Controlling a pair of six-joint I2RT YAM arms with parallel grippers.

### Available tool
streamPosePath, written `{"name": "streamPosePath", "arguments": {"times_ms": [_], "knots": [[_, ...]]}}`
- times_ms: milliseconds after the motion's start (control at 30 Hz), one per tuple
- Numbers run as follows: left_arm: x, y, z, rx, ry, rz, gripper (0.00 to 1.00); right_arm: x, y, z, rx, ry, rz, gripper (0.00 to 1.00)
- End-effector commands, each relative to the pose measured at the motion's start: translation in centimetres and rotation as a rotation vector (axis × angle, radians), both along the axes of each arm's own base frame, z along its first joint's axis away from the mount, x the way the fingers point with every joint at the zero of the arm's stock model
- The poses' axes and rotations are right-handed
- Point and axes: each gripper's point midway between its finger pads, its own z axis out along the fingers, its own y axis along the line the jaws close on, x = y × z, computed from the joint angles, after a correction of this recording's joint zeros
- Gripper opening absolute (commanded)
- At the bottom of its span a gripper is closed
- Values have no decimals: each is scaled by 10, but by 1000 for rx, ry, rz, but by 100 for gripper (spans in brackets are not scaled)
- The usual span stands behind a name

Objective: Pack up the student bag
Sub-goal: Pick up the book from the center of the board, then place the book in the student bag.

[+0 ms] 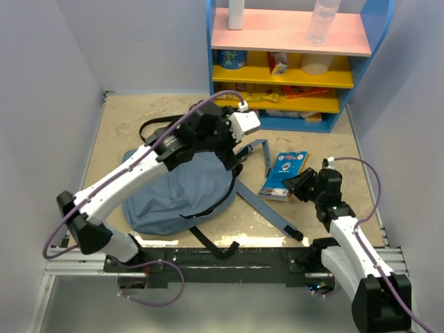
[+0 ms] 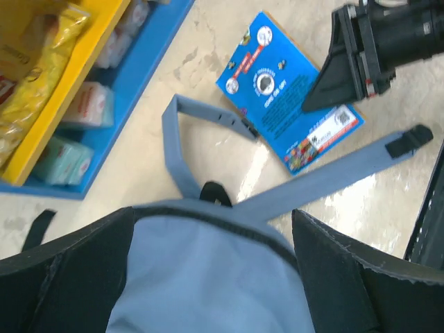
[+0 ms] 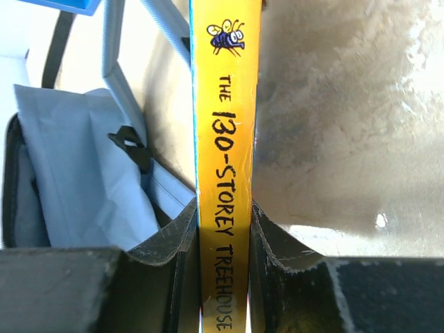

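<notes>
Jaws on the left gripper [image 2: 213, 215] are wide apart, nothing clamped. It hangs over the top end of the backpack [image 1: 170, 198]. In its wrist view, grey-blue fabric and a dark seam fill the gap between the two fingers [image 2: 76, 270]. Can't tell if the pads touch the cloth. The backpack lies slumped on the table [image 1: 121, 128], mostly under and behind the left jaws. Ahead of those jaws two padded shoulder straps [image 2: 326, 177] fan out across the table. One loops off to the front-left; the other runs out to the right and ends in a black buckle [image 2: 409, 139]. The right gripper [image 3: 223, 215] is clamped on a book [image 1: 284, 173], pinching it across the yellow spine with one finger on each side. The spine reads "The 130-Storey Treehouse" with a small cartoon bug above the title. The blue cover faces up in the overhead view. The book sits just beside the long strap, and I can't tell if it's clear of the table. From the right jaws the backpack is off to the left, past the book, near but not touching it. Left and right jaws are well apart, with book and straps between them. Beyond both sets of jaws stands a blue shelf unit [image 1: 378, 31] with packets [image 2: 35, 83] on its yellow boards.
</notes>
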Motion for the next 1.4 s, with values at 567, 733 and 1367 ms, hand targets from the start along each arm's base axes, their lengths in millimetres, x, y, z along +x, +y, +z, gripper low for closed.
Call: {"name": "streamPosePath", "arguments": {"times_ms": [567, 733, 1367], "knots": [[-39, 30, -114, 413, 24, 98, 88, 16, -1, 59, -17, -181, 8, 0], [-33, 26, -116, 416, 8, 103, 21, 17, 2, 67, -11, -200, 23, 0], [-29, 106, 55, 36, -325, 192, 0, 7, 133, 278, 255, -678, 438, 0]]}}
